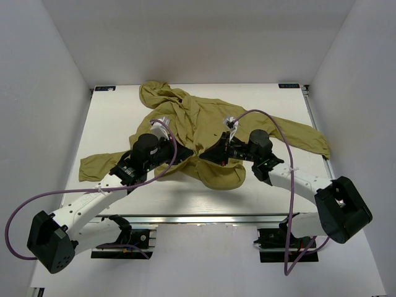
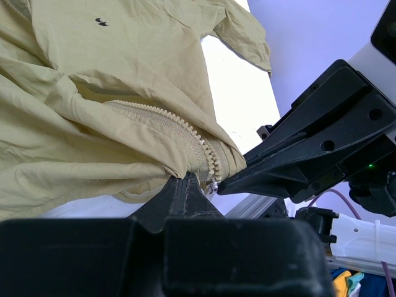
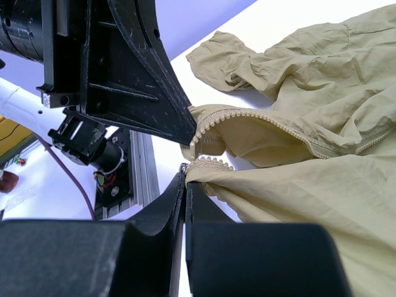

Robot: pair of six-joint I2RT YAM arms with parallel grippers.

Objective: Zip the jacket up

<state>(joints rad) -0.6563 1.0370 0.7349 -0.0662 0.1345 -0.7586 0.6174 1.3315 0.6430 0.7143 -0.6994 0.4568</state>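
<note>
The olive-yellow jacket point(image 1: 197, 124) lies wrinkled on the white table point(image 1: 111, 124), hood at the back, sleeves spread, front open. A small dark spot point(image 1: 209, 137) marks its front and also shows in the left wrist view point(image 2: 101, 22). My left gripper point(image 1: 187, 156) is shut on the jacket's bottom edge beside the zipper teeth point(image 2: 185, 127); its jaws pinch the fabric point(image 2: 185, 180). My right gripper point(image 1: 206, 158) is shut on the facing zipper edge point(image 3: 213, 166), jaws closed point(image 3: 184, 177). The two grippers almost touch at the hem.
An aluminium rail point(image 1: 204, 218) runs along the table's near edge. White walls enclose the back and both sides. Purple cables point(image 1: 281, 133) loop over the arms. The right sleeve point(image 1: 306, 139) reaches toward the table's right edge.
</note>
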